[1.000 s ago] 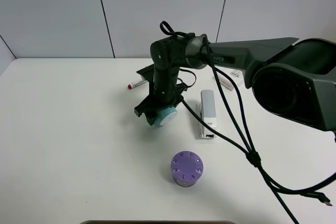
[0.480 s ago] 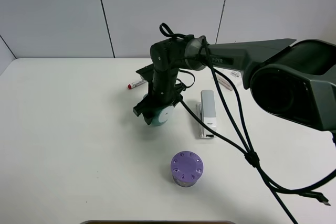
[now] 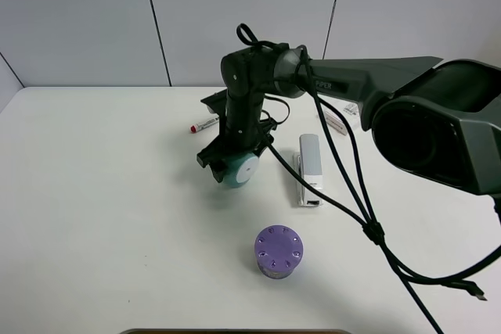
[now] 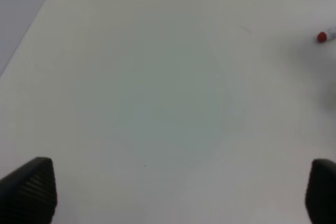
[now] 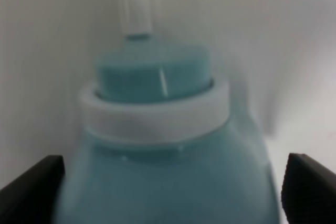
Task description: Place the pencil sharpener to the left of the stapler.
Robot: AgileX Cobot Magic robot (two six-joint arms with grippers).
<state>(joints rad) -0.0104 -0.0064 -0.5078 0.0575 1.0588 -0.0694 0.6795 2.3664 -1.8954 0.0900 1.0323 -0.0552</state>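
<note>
The teal pencil sharpener (image 3: 239,169) shows its white round face and sits low over the table, just left of the stapler (image 3: 310,167). The stapler is long, light-grey and white, and lies flat. My right gripper (image 3: 232,165) reaches across the middle and is open around the sharpener. In the right wrist view the teal body (image 5: 168,150) fills the frame between the two black fingertips (image 5: 31,188). My left gripper (image 4: 181,192) is open over bare white table, with nothing between its fingers; it does not show in the exterior high view.
A purple dotted-top cylinder (image 3: 279,253) stands in front of the stapler. A red-capped marker (image 3: 205,123) lies behind the sharpener, its red cap (image 4: 322,36) also showing in the left wrist view. A white box with red print (image 3: 342,120) lies at the back. Black cables (image 3: 356,201) hang across the right side.
My right gripper has barely moved and has opened around the sharpener. The stapler and the purple cylinder have not moved.
</note>
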